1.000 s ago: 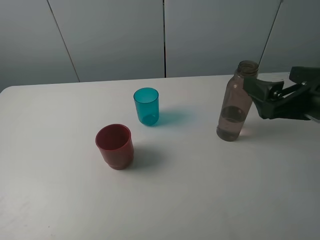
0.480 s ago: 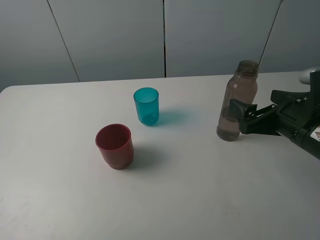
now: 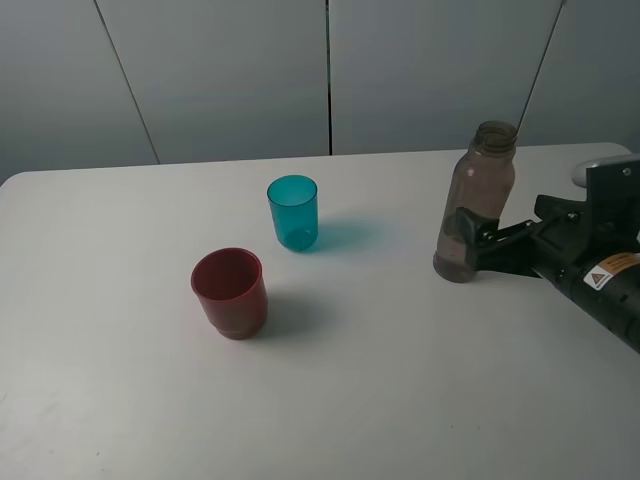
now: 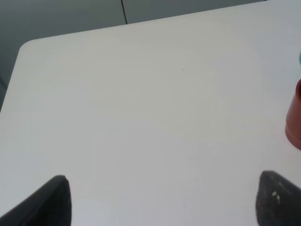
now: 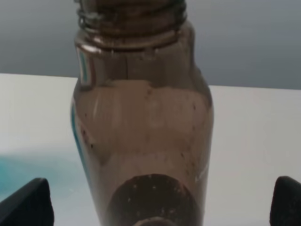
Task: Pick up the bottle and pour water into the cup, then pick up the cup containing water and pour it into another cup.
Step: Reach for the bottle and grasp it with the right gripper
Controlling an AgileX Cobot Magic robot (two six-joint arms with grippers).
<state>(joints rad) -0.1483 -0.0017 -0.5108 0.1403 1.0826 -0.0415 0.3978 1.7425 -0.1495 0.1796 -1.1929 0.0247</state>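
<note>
Exterior high view: the smoky bottle (image 3: 478, 190) is standing upright on the right of the white table (image 3: 400, 390). The right tool (image 3: 466, 240) is reaching in low from the right, jaws spread wide about the bottle's lower part. The teal cup (image 3: 292, 212) is standing mid-table, with the red cup (image 3: 230, 292) in front and to its left.

Left wrist view: the left tool (image 4: 167, 202) is hanging wide open over the table, and the red cup (image 4: 295, 117) is showing at the edge.

Right wrist view: the bottle (image 5: 141, 127) is standing between the fingers (image 5: 26, 205) of the right tool (image 5: 155, 207), neither of them touching it.

Bottle (image 3: 474, 200) right of cup (image 3: 292, 212), maybe touching end effector (image 3: 464, 240).
</note>
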